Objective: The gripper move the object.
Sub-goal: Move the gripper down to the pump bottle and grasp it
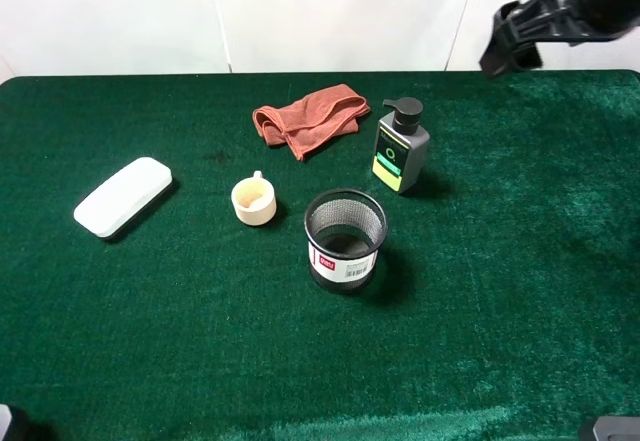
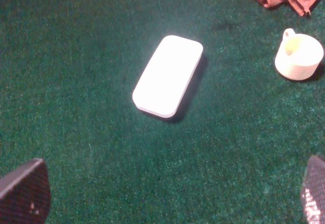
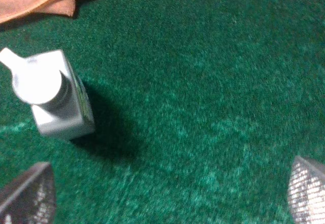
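The dark grey pump bottle with a black pump top and a yellow-green label stands upright on the green table, right of centre. My right gripper hangs high at the back right, above and to the right of the bottle and apart from it. In the right wrist view the gripper is open and empty, with the bottle seen from above ahead of it. My left gripper is open and empty over the left of the table.
A black mesh cup with a barcode label stands just in front of the bottle. A rust-red cloth lies behind and to its left. A cream cup and a white oblong case lie further left.
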Robot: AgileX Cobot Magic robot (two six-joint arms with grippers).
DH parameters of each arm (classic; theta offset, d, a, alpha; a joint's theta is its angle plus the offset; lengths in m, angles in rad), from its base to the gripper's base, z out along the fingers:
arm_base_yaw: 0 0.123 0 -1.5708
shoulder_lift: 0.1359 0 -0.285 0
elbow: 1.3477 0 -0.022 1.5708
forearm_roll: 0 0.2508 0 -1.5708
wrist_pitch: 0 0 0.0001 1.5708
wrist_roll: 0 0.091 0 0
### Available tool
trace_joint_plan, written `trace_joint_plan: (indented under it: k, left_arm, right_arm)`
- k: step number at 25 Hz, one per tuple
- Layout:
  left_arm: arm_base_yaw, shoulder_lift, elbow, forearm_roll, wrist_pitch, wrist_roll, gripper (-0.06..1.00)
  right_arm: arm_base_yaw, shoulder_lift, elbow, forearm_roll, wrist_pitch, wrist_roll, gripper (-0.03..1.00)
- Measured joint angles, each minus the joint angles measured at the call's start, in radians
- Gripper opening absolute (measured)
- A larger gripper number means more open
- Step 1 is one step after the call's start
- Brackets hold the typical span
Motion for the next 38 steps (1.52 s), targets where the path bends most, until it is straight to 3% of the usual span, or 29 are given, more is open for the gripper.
trace_joint_plan:
  k: [9, 18, 38]
  left_arm:
    - [0.000, 0.000, 0.000, 0.000, 0.000, 0.000, 0.99]
    - [0.000, 0.000, 0.000, 0.000, 0.000, 0.000, 0.99]
    - [0.000, 0.000, 0.000, 0.000, 0.000, 0.000, 0.99]
  right_arm:
    - [0.000, 0.184, -0.137, 0.009, -0.001, -0.123, 0.69]
    - [0.059, 0.254, -0.161, 0.041, -0.005, -0.259, 0.69]
    - [0.093, 0.420, -0.178, 0.098, -0.054, -0.311, 0.69]
